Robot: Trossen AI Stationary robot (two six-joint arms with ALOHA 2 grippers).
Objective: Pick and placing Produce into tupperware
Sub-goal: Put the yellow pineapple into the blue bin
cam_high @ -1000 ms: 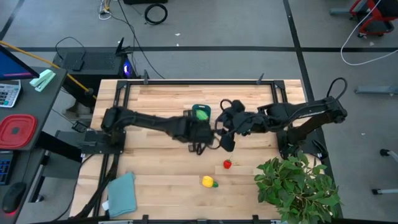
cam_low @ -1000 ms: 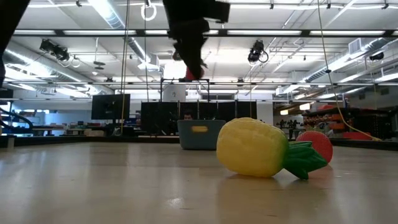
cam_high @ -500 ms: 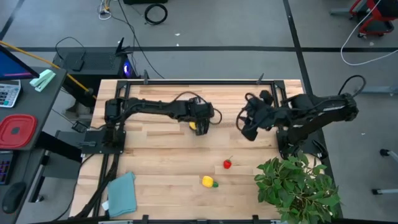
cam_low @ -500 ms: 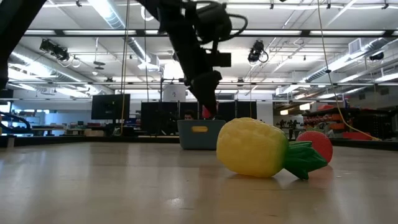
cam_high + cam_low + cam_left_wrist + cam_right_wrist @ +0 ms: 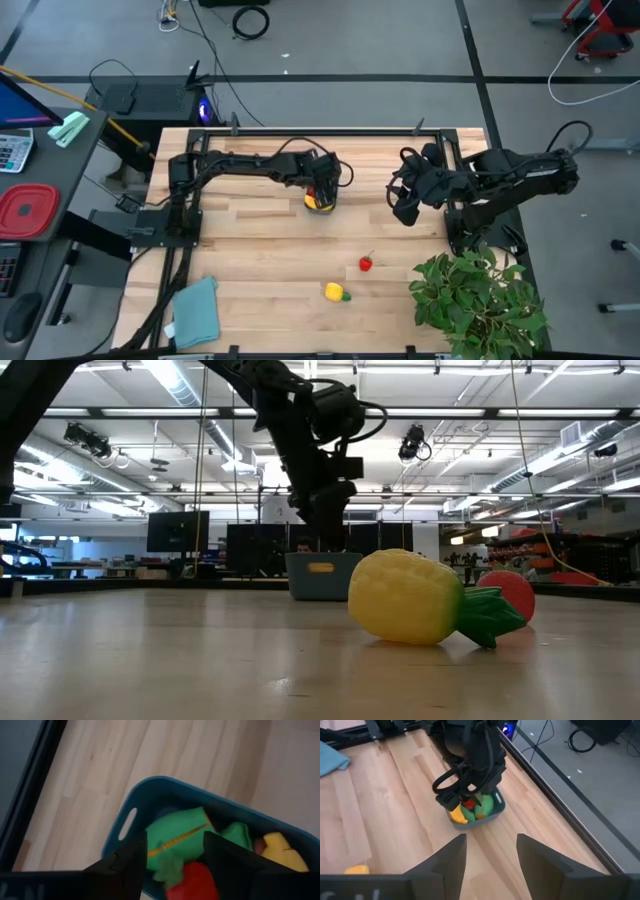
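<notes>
The teal tupperware (image 5: 150,787) stands near the table's far middle (image 5: 322,575). It holds a green leafy piece (image 5: 180,837) and a yellow banana (image 5: 282,852). My left gripper (image 5: 322,188) points down into the tub, part open over a red strawberry (image 5: 192,880). My right gripper (image 5: 403,208) hovers open to the tub's right, touching nothing (image 5: 490,842). A second strawberry (image 5: 366,264) and a yellow-and-green piece (image 5: 337,292) lie on the near half of the table. My left gripper has the red strawberry (image 5: 195,877) loose between its two fingers (image 5: 127,865), coming from above and pointing down. The berry sits just over the green leafy piece inside the tub. Whether it rests on the pieces below, I cannot tell.
A potted leafy plant (image 5: 480,300) fills the near right corner. A flat teal cloth (image 5: 197,310) lies at the near left. A red square container (image 5: 25,210) sits off the table to the left. Bare wood stretches between the tub and the loose pieces.
My left gripper carried the strawberry from the table's middle toward the far edge and came down into the tub. My right gripper drew back toward the table's right edge.
</notes>
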